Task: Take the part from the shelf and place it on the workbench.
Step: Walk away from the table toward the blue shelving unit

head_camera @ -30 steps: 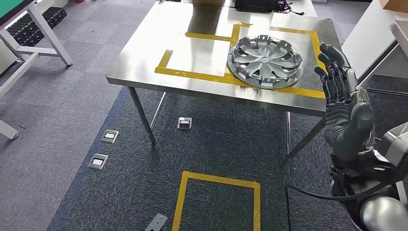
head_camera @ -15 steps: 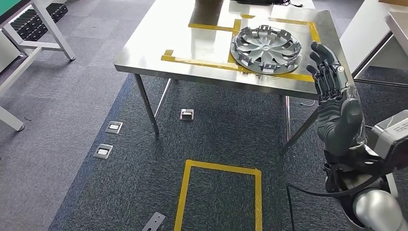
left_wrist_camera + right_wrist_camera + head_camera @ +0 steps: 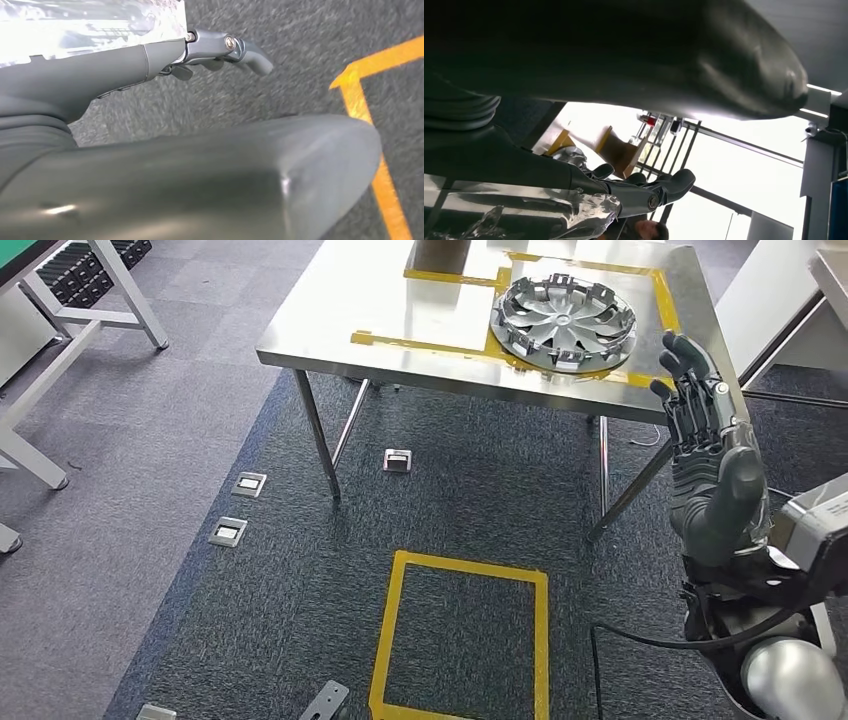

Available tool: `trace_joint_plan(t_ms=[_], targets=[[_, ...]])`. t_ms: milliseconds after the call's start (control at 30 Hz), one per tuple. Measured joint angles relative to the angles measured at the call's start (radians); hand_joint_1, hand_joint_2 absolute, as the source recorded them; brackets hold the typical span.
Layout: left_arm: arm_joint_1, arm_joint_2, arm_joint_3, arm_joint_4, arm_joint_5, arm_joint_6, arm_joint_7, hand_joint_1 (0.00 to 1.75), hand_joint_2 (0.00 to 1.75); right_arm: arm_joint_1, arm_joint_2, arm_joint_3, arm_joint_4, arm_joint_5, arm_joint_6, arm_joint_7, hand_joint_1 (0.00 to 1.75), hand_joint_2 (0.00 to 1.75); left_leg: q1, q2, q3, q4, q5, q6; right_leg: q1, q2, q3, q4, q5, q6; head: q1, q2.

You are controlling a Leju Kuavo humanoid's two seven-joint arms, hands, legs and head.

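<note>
Hubcap (image 3: 566, 322): silver part, lying flat on the steel bench (image 3: 400, 310) inside yellow tape, near the right edge. Right robot hand (image 3: 705, 455): raised beside that edge, fingers spread, grasping nothing. Left robot hand (image 3: 125, 65): over carpet, holding nothing (fingers open). Risk: right hand could knock the bench, shifting the hubcap.
</note>
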Motion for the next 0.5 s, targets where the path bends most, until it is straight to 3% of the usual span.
trace_joint_plan(t_ms=[67,167,200,233,300,367,400,433,500], targets=[[0.003,0.001,-0.002,-0.001,0.003,0.002,0.0,0.0,0.0,0.002,0.0,0.0,0.001,-0.002,0.0,0.0,0.0,0.0,0.001,-0.001,-0.016,0.029,-0.041,-0.011,-0.006,-0.004,-0.007,-0.015,0.022,-0.005,-0.003,0.0],[0.005,0.003,-0.004,-0.001,0.005,0.003,0.001,0.0,0.0,0.003,0.0,0.002,0.003,-0.004,0.0,-0.001,0.0,0.0,0.01,-0.001,-0.054,0.201,-0.166,-0.031,-0.013,-0.01,-0.03,-0.012,0.042,-0.007,-0.011,0.0],[0.005,0.004,-0.005,-0.001,0.005,0.003,0.001,0.0,0.0,0.004,0.0,0.002,0.004,-0.004,0.0,-0.001,0.0,0.0,0.014,-0.001,-0.058,0.251,-0.184,-0.036,-0.014,-0.011,-0.041,-0.005,0.046,-0.005,-0.011,0.0],[0.005,0.006,-0.005,-0.001,0.005,0.003,0.001,0.0,0.0,0.005,0.0,0.002,0.006,-0.004,0.0,-0.001,0.0,0.0,0.017,-0.001,-0.05,0.273,-0.183,-0.041,-0.016,-0.011,-0.054,0.003,0.05,-0.003,-0.012,0.0],[0.004,0.008,-0.005,-0.001,0.007,0.002,0.001,0.0,0.0,0.007,0.0,0.002,0.007,-0.004,0.0,-0.001,0.0,0.0,0.021,-0.001,0.013,0.209,-0.14,-0.049,-0.022,-0.011,-0.082,0.024,0.057,0.004,-0.014,0.0],[0.002,0.009,-0.006,-0.002,0.009,0.001,0.001,0.0,0.0,0.008,0.001,0.002,0.007,-0.004,-0.001,-0.001,0.0,0.0,0.021,-0.003,0.093,0.087,-0.125,-0.05,-0.025,-0.009,-0.108,0.044,0.064,0.014,-0.018,0.0],[0.001,0.009,-0.006,-0.003,0.011,0.0,0.001,0.0,0.0,0.008,0.001,0.001,0.007,-0.004,-0.002,-0.002,0.0,0.0,0.019,-0.004,0.116,0.047,-0.128,-0.045,-0.025,-0.008,-0.118,0.05,0.069,0.021,-0.02,0.0],[0.001,0.009,-0.006,-0.004,0.013,0.0,0.001,0.0,0.0,0.008,0.001,0.0,0.007,-0.004,-0.002,-0.002,0.0,0.0,0.016,-0.006,0.123,0.028,-0.136,-0.038,-0.025,-0.008,-0.125,0.052,0.077,0.027,-0.021,0.0],[0.001,0.009,-0.009,-0.004,0.018,-0.001,0.001,0.0,0.0,0.01,0.0,0.0,0.007,0.0,-0.006,-0.002,0.0,0.0,0.015,-0.004,0.114,0.019,-0.123,-0.017,-0.025,-0.007,-0.132,0.049,0.092,0.039,-0.022,0.0]])
